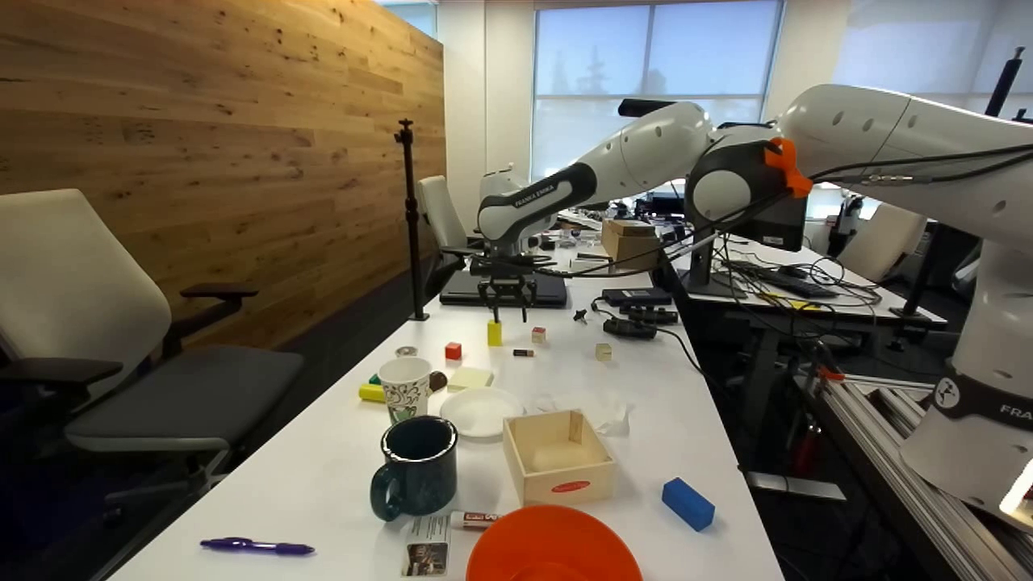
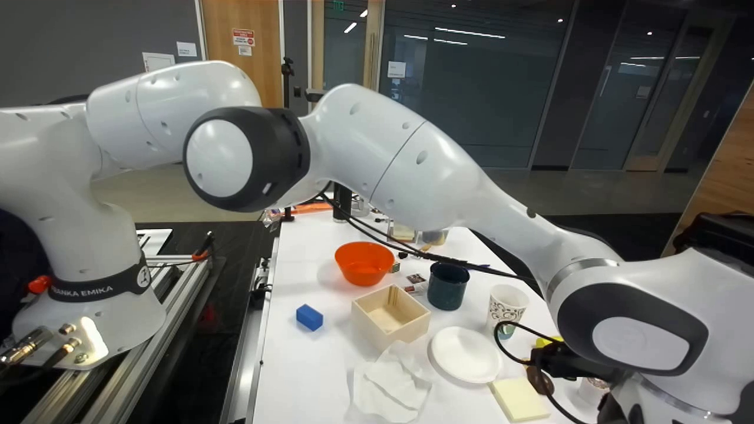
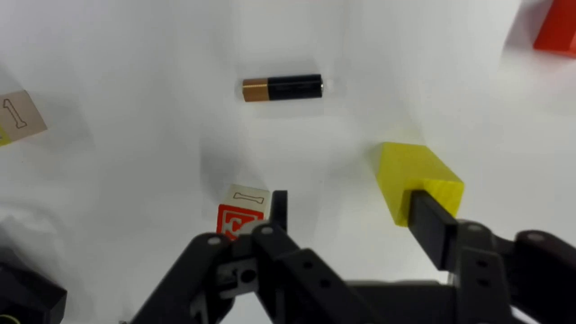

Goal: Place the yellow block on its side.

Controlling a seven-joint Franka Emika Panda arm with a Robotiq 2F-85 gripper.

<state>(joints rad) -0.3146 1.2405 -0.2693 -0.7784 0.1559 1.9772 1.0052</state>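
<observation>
The yellow block [image 1: 495, 333] was standing on end on the table [image 1: 670, 428], far off in an exterior view, with a red block [image 1: 453, 351] near-left and a letter block [image 1: 538, 334] to its right. The gripper [image 1: 510, 313] had its fingers [image 3: 434, 229] spread, nothing between them: one sat right at the yellow block's top, the other hung off to the right. Touching or just above, I couldn't tell. It wasn't centred for a grasp, so my guess was a shift left to straddle it, or a nudge up high, where a tall block would tip easiest. The battery [image 1: 524, 353] near-right made me wary of tipping that way.
</observation>
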